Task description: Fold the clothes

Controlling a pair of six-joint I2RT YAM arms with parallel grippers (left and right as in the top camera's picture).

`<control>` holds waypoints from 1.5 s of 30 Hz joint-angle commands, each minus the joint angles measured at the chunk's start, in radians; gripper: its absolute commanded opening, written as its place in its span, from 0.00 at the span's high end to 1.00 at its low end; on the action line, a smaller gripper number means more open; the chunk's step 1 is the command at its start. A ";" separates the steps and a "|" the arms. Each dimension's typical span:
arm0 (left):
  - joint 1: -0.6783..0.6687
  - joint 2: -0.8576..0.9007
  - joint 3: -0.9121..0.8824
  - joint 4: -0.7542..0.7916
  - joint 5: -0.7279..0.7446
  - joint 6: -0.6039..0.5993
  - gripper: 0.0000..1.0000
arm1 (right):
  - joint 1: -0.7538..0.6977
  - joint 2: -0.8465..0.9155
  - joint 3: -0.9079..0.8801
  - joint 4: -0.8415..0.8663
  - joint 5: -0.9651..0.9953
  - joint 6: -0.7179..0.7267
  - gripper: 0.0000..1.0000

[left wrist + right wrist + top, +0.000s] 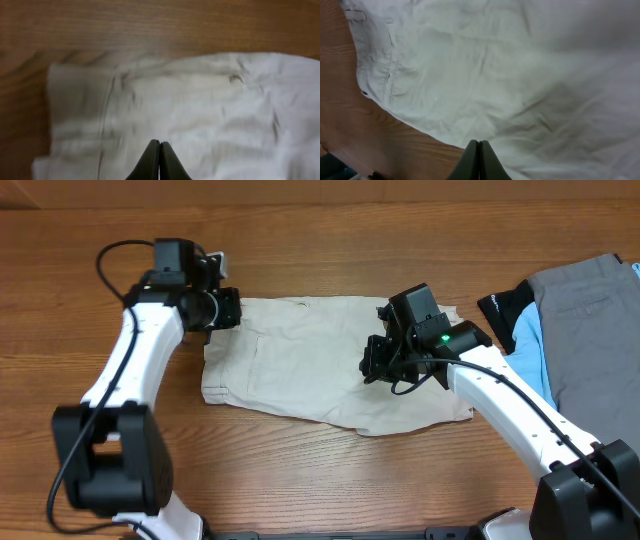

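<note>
The cream clothes (pixel 310 355) lie flat and wrinkled in the middle of the wooden table, in a rough rectangle. My left gripper (pixel 222 310) is shut and empty over the garment's far left corner. In the left wrist view its tips (pixel 159 145) hover above the cloth (pixel 210 95), whose stitched seam shows. My right gripper (pixel 372 368) is shut and empty over the garment's right half. In the right wrist view its tips (pixel 479 145) sit above the cloth's edge (pixel 520 75), with a pocket seam and a small white label at the upper left.
A pile of other garments lies at the table's right edge: grey trousers (pixel 590 320), a light-blue piece (pixel 528 340) and a black piece (pixel 500 308). Bare wooden table (pixel 300 240) surrounds the cream garment.
</note>
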 commanded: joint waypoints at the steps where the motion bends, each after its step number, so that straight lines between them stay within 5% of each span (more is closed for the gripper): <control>1: -0.020 0.148 0.007 0.082 -0.041 -0.018 0.96 | 0.005 0.009 0.005 0.011 0.026 0.003 0.96; 5: -0.014 0.239 0.007 0.190 -0.115 -0.060 0.96 | 0.005 0.009 0.005 0.000 0.026 0.003 0.96; 11: -0.018 0.219 0.044 0.240 0.007 -0.069 0.96 | 0.016 0.009 0.005 -0.038 0.010 0.000 0.96; 17: -0.021 0.077 0.137 0.089 0.093 -0.084 0.96 | 0.072 0.009 0.005 -0.026 -0.092 0.003 0.96; 22: -0.016 -0.099 0.152 -0.123 0.080 -0.118 0.96 | 0.172 0.013 -0.031 -0.026 0.029 0.138 0.96; 29: -0.016 -0.161 0.149 -0.421 -0.145 -0.119 0.96 | 0.275 0.067 -0.146 0.185 0.132 0.241 0.96; 37: -0.016 -0.140 0.148 -0.504 -0.262 -0.153 0.96 | 0.288 0.214 -0.215 0.340 0.189 0.345 0.96; 45: -0.016 -0.139 0.143 -0.550 -0.300 -0.170 0.96 | 0.274 0.165 -0.156 0.328 0.073 0.267 0.96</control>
